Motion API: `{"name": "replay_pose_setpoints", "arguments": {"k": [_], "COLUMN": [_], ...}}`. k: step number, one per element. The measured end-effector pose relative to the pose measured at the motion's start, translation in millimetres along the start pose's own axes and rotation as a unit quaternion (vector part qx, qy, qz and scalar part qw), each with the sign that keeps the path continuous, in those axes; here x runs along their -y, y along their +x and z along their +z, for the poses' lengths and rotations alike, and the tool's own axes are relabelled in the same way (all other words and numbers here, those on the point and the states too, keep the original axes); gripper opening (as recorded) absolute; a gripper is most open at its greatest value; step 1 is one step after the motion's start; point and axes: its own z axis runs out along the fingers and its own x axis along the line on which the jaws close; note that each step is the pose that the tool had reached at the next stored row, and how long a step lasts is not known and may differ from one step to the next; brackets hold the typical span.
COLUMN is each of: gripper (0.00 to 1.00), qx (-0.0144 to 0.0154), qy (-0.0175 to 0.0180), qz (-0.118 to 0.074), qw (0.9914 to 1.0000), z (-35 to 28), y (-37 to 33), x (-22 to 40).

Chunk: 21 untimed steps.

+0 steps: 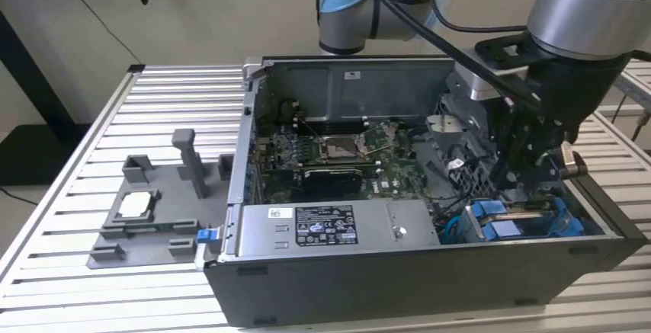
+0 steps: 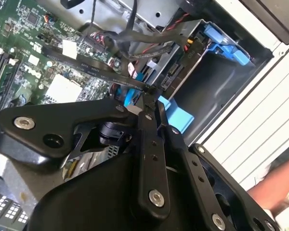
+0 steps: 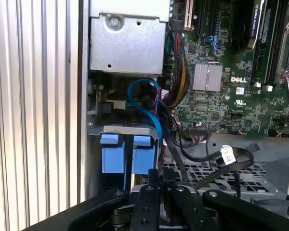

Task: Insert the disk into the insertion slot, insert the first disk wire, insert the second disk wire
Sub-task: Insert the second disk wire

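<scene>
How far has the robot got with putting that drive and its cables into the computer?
The disk in its blue carrier looks seated in the insertion slot. The gripper is down by the bay, closed on a thin black cable. Whether either wire is plugged in cannot be told.

Even, soft indoor light falls on the open computer case (image 1: 407, 196), its interior shadowed. Both wrist views show the black gripper (image 2: 151, 103) up close in fair focus, its screws plainly visible.

My arm is a silver metal tube (image 1: 588, 5) with pale blue joint caps (image 1: 344, 5) and a black cable. I see its matte black gripper (image 2: 151, 103), whose flat linkage bars carry silver screws (image 2: 156, 197).
</scene>
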Motion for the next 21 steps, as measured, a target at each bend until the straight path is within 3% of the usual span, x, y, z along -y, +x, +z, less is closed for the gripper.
{"name": "replay_pose_setpoints", "arguments": {"k": [9,15,21], "gripper": [0.16,0.16,0.16], "qx": [0.0012,0.0097,0.0127], "qy": [-0.0118,-0.0192,-0.0223], "qz": [0.000,0.001,0.009], "qw": [0.99993,0.99977,0.99963], "z": [5.8,10.2,15.0], "y": [11.6,15.5,16.0], "x": [14.6,22.9,23.6]}}
